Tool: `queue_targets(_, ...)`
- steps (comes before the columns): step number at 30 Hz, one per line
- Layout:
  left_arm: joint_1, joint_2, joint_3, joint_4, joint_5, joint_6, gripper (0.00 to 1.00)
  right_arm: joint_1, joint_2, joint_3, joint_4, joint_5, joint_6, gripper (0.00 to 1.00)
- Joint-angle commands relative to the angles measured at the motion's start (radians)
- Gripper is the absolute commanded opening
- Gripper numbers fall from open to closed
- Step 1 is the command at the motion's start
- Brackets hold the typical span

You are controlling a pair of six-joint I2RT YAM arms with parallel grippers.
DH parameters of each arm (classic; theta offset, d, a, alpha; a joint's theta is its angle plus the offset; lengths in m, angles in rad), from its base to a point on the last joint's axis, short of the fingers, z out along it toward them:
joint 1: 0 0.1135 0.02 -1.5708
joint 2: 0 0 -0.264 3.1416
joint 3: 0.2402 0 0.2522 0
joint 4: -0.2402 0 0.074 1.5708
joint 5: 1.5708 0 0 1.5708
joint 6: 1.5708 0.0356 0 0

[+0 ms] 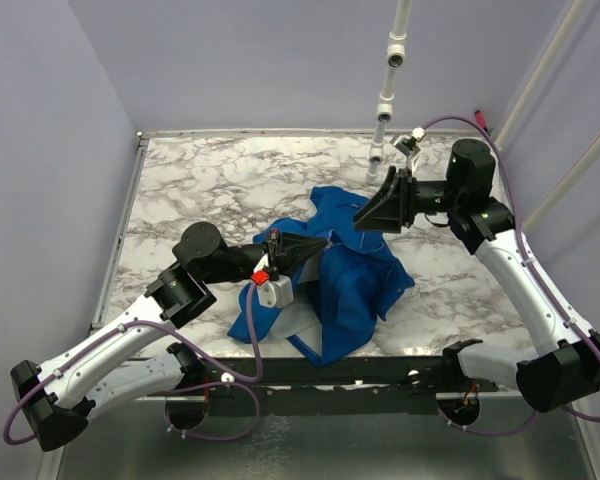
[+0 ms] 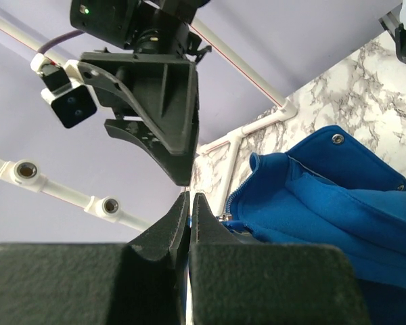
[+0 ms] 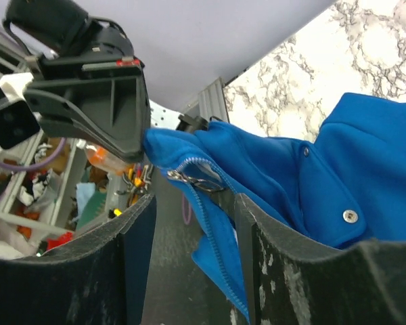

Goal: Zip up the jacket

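Left gripper [image 2: 189, 198], mine, is clamped fully closed on a blue edge of the jacket [image 1: 352, 268], whose bulk lies below it. Right gripper [image 3: 193, 203] stands half open, with the zipper pull [image 3: 189, 179] beyond its fingertips. The pinched fabric is mostly hidden.

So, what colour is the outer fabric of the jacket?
Royal blue. The jacket shows it best in the right wrist view.

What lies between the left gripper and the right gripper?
A front edge of the jacket, with zipper teeth and metal slider, spans the gap: the left gripper pinches its corner, the right gripper stands open short of it. Right wrist view.
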Motion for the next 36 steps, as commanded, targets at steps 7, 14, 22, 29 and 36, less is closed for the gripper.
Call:
queue_targets(7,0.014,-0.013,0.055,0.014,-0.041,-0.012,0.00,0.039,-0.150,-0.123,0.200,0.152,-0.357,0.66)
queue_targets(14,0.039,0.005,0.065,0.080,-0.112,-0.109,0.00,0.170,-0.276,-0.157,0.079,0.416,-0.681,0.84)
queue_targets(22,0.052,0.014,0.110,0.053,-0.081,-0.131,0.00,0.282,-0.273,-0.217,0.055,0.541,-0.790,1.00)
queue_targets(29,0.052,0.002,0.123,0.029,-0.051,-0.139,0.00,0.284,-0.206,-0.199,0.088,0.567,-0.845,0.99)
queue_targets(36,0.052,-0.015,0.122,0.012,-0.050,-0.140,0.00,0.284,-0.128,-0.133,0.071,0.447,-0.869,0.98)
